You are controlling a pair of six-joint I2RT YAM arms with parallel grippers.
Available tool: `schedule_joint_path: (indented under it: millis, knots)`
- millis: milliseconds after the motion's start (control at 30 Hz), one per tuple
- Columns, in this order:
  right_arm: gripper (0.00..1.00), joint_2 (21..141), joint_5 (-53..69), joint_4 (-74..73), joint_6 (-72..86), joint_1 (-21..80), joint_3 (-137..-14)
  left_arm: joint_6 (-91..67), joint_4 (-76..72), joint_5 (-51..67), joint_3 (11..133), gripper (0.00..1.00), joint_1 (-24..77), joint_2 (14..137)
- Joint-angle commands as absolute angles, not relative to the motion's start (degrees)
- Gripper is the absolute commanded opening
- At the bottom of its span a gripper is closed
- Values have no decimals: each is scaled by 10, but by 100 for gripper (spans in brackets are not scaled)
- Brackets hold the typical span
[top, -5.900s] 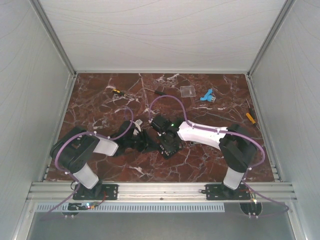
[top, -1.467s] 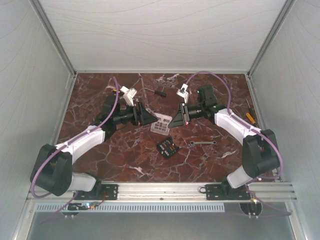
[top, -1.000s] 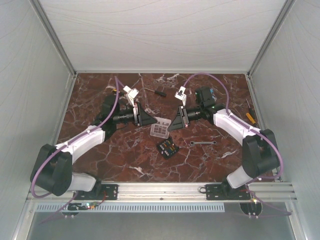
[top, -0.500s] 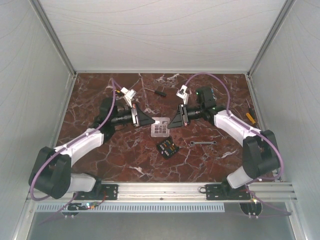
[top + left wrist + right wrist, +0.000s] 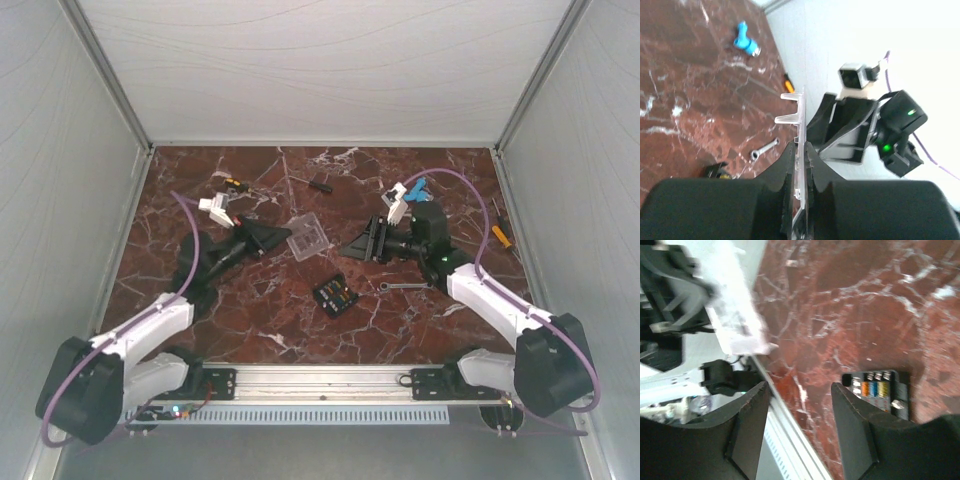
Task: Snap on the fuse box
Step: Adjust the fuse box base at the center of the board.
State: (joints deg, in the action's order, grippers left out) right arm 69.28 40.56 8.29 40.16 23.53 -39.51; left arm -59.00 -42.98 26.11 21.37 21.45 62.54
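Top external view: left end effector grips the clear cover, aloft at 11 o'clock from the fuse box on the worktop, right end effector open and empty, so aligning and pressing down likely comes next.

No lettering or number is legible anywhere, even on the fuse box.

clear plate blurred, fuse box partly hidden

You have the fuse box on the table near its middle, the clear plate behind it, and the wrench to its right.
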Motion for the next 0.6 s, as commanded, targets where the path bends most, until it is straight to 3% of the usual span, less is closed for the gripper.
schedule_joint_path:
  millis: [0, 200, 567]
  knots:
    - [51, 678, 288, -28, 335, 246, -400, -609, -431, 145, 214, 0, 218, 563]
    - [57, 731, 241, -113, 284, 246, -395, -597, -381, 112, 207, 0, 218, 527]
    - [59, 823, 262, -60, 299, 304, -361, -587, -353, 119, 215, 0, 217, 541]
